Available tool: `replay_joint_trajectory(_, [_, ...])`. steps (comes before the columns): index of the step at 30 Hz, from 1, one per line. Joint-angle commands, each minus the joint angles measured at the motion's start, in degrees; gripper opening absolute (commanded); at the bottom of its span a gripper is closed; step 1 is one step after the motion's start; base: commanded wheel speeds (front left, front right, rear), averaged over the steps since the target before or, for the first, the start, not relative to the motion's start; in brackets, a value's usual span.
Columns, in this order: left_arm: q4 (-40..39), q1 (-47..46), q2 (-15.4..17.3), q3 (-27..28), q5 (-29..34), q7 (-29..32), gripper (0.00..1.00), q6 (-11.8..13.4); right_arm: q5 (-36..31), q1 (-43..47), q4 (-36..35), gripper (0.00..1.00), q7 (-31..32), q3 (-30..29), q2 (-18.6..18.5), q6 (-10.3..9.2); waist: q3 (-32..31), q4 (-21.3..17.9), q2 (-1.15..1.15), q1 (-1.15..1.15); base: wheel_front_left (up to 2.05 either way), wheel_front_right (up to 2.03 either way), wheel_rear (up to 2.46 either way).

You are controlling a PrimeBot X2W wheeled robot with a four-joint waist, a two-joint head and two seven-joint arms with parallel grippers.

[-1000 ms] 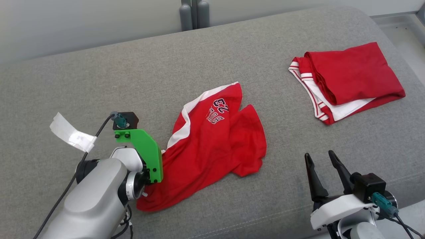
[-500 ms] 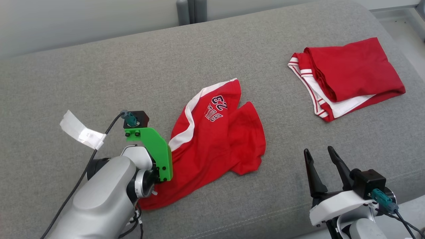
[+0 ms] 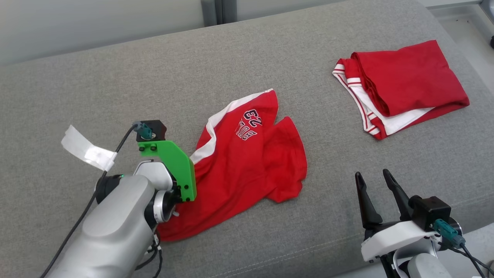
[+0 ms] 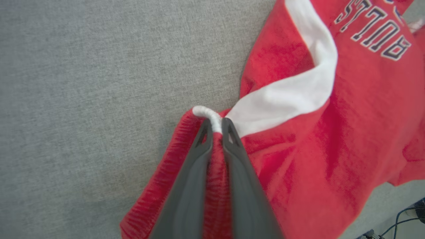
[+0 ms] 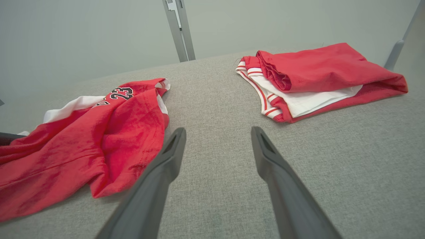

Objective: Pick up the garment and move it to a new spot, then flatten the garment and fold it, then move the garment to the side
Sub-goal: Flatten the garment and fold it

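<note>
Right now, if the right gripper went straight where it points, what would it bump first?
Probably only grey cushion: the right gripper points into the bare gap between the crumpled jersey and the folded red garment, nearer the folded one. Depth is unclear.

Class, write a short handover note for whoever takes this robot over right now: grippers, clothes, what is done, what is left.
Left gripper: shut on the edge of the red shirt.
Right gripper: open, holding nothing, above the grey cushion.
The shirt lies crumpled mid-cushion; a folded red garment lies at far right.
Done: grasp. Left: lift, move, flatten, fold, set aside.
</note>
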Motion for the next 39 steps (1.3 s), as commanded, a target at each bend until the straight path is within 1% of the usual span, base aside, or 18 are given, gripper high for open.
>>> replay_joint_trajectory(1, [0.1, -1.4, 0.5, 0.6, 1.0, -1.2, 0.0, 0.5, 0.4, -0.5, -0.1, 1.0, -0.2, -0.1, -0.1, -0.04, -0.2, 0.2, 0.0, 0.0, 0.0, 0.0, 0.0])
replay_joint_trajectory(6, [0.3, -1.9, 1.8, 2.3, 2.1, -6.5, 0.0, 2.2, 0.4, -0.1, 0.1, 1.0, -0.2, -0.1, -0.1, -0.03, -1.0, 0.9, 0.0, 0.0, 0.0, 0.0, 0.0])
replay_joint_trajectory(11, [0.8, -1.0, 2.8, 5.4, 2.6, -13.8, 0.0, 4.0, 0.0, 0.2, 0.3, 1.0, -0.2, 0.1, -0.1, -0.04, -1.6, 1.3, 0.0, 0.0, 0.0, 0.0, 0.0])
replay_joint_trajectory(14, [1.7, -0.2, 3.5, 6.7, 3.2, -18.4, 0.0, 4.0, -0.3, 0.4, 0.2, 1.0, -0.2, 0.3, -0.1, -0.03, -1.8, 1.5, 0.0, 0.0, 0.0, 0.0, 0.0])
replay_joint_trajectory(15, [2.7, 0.1, 3.6, 7.1, 3.7, -21.1, 0.0, 3.7, -0.5, 0.5, 0.2, 1.0, -0.2, 0.4, -0.1, -0.03, -1.7, 1.5, 0.0, 0.0, 0.0, 0.0, 0.0])
replay_joint_trajectory(17, [3.9, 0.3, 3.4, 7.5, 4.0, -23.5, 0.0, 3.3, -0.5, 0.7, 0.1, 1.0, -0.2, 0.4, -0.1, -0.03, -1.6, 1.5, 0.0, 0.0, 0.0, 0.0, 0.0])
replay_joint_trajectory(18, [4.6, 0.2, 3.3, 7.9, 3.9, -24.6, 0.02, 3.1, -0.6, 0.7, 0.0, 1.0, -0.2, 0.4, -0.1, -0.04, -1.5, 1.5, 0.0, 0.0, 0.0, 0.0, 0.0])
replay_joint_trajectory(19, [5.6, 0.4, 3.0, 8.1, 3.7, -25.5, 0.67, 2.9, -0.7, 0.7, 0.0, 1.0, -0.2, 0.5, -0.1, -0.03, -1.4, 1.5, 0.0, 0.0, 0.0, 0.0, 0.0])
replay_joint_trajectory(20, [6.3, 0.6, 2.7, 8.3, 3.4, -26.4, 1.0, 2.4, -0.8, 0.6, -0.1, 1.0, -0.2, 0.5, -0.1, -0.03, -1.4, 1.5, 0.0, 0.0, 0.0, 0.0, 0.0])
replay_joint_trajectory(22, [7.6, 0.5, 2.4, 9.0, 3.1, -29.0, 1.0, 1.4, -0.9, 0.5, 0.0, 1.0, -0.2, 0.6, -0.1, -0.04, -1.4, 1.4, 0.0, 0.0, 0.0, 0.0, 0.0])
replay_joint_trajectory(25, [9.4, 1.2, 1.8, 9.5, 2.8, -32.7, 1.0, -0.9, -1.2, 0.1, 0.2, 1.0, -0.2, 0.4, -0.1, -0.03, -1.7, 1.4, 0.0, 0.0, 0.0, 0.0, 0.0])
replay_joint_trajectory(30, [9.6, 2.0, 1.9, 10.9, 3.4, -42.2, 1.0, -5.9, -2.3, -0.2, 0.4, 1.0, -0.2, -0.2, -0.1, -0.03, -3.3, 2.4, 0.0, 0.0, 0.0, 0.0, 0.0])
replay_joint_trajectory(32, [8.4, 3.0, 1.4, 13.4, 2.3, -44.1, 1.0, -7.6, -2.4, -0.2, 0.4, 1.0, -0.2, -0.3, -0.1, -0.03, -4.2, 3.1, 0.0, 0.0, 0.0, 0.0, 0.0])
replay_joint_trajectory(34, [5.5, 4.1, 1.4, 16.2, 3.8, -44.8, 1.0, -9.0, -1.8, -0.5, 0.3, 1.0, -0.2, -0.4, -0.1, -0.03, -5.0, 3.9, 0.0, 0.0, 0.0, 0.0, 0.0])
replay_joint_trajectory(36, [0.2, 6.5, 1.0, 21.4, 6.8, -44.8, 1.0, -9.2, -1.5, -1.1, 0.4, 1.0, -0.2, -0.6, -0.1, -0.03, -5.7, 4.8, 0.0, 0.0, 0.0, 0.0, 0.0])
replay_joint_trajectory(38, [-4.3, 10.7, -0.4, 25.5, 10.4, -44.7, 1.0, -9.4, -1.0, -1.8, 0.7, 1.0, -0.1, -0.2, -0.1, -0.03, -6.3, 5.7, 0.0, 0.0, 0.0, 0.0, 0.0])
replay_joint_trajectory(39, [-4.3, 10.7, -0.4, 25.5, 10.4, -44.7, 1.0, -9.4, -1.0, -1.8, 0.7, 1.0, -0.1, -0.2, -0.1, -0.03, -6.3, 5.7, 0.0, 0.0, 0.0, 0.0, 0.0])
